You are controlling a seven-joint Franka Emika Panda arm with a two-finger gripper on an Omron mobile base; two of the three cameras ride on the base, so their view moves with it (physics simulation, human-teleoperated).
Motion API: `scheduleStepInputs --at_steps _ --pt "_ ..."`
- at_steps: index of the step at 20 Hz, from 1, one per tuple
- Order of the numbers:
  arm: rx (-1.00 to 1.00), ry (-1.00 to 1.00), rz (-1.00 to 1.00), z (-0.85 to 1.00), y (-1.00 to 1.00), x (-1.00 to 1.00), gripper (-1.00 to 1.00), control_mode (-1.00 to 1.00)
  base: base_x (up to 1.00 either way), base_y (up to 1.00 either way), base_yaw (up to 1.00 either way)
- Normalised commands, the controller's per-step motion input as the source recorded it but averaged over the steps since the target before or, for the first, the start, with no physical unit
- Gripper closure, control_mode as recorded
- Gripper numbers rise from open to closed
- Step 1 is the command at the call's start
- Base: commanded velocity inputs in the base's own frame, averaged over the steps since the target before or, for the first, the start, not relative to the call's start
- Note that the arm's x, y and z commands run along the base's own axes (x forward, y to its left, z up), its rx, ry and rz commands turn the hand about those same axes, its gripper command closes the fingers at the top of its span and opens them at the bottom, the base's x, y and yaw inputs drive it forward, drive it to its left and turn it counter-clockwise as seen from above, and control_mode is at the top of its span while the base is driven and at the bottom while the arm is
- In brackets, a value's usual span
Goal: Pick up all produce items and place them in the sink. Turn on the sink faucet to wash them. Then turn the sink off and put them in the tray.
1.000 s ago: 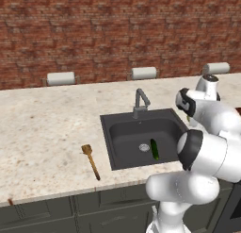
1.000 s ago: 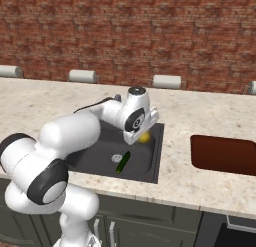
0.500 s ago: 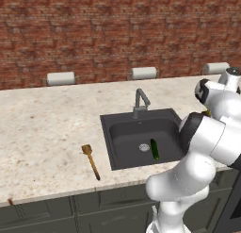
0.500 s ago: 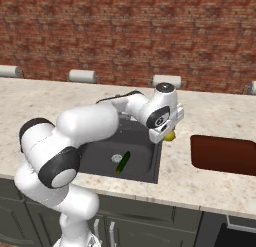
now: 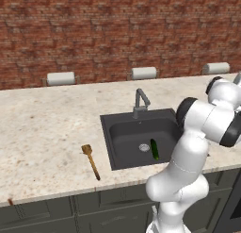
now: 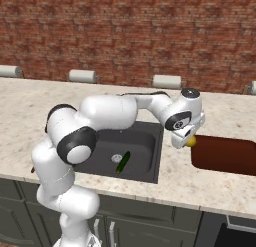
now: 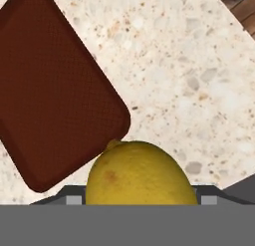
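Your pincer (image 6: 189,140) is grasping the yellow piece (image 7: 142,173) above the bench (image 6: 175,171), just at the tray (image 6: 225,155) edge at 9 o'clock (cucumber (image 6: 122,162) lies in the sink (image 6: 145,146))

Kitchen, rendered, as I read it from my feeds. Red brick wall (image 5: 117,29) at far side. Long speckled stone counter (image 5: 47,128) runs left to right. Dark square sink (image 5: 136,137) set into counter, grey faucet (image 5: 140,102) at its far edge. Wooden spoon (image 5: 91,161) lies on counter left of sink. Grey-green cabinet fronts (image 5: 84,211) below counter on near side.
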Motion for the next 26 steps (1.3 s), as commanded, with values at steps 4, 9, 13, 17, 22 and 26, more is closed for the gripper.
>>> scheduleStepInputs --at_steps 4,9,13,17,22,26 --pt "-0.05 0.03 0.0 -0.46 -0.27 0.3 1.0 -1.0 0.0 0.0 0.0" --pt "-0.03 0.01 0.0 -0.26 -0.27 0.38 1.0 -1.0 0.0 0.0 0.0" --pt "0.0 0.0 0.0 -0.05 -0.48 0.31 1.0 -1.0 0.0 0.0 0.0" --pt "0.0 0.05 0.0 -0.33 -0.42 0.51 1.0 -1.0 0.0 0.0 0.0" --pt "0.0 0.04 0.0 -0.24 -0.46 0.36 1.0 -1.0 0.0 0.0 0.0" --pt "0.0 0.03 0.0 -0.22 -0.28 0.11 1.0 -1.0 0.0 0.0 0.0"
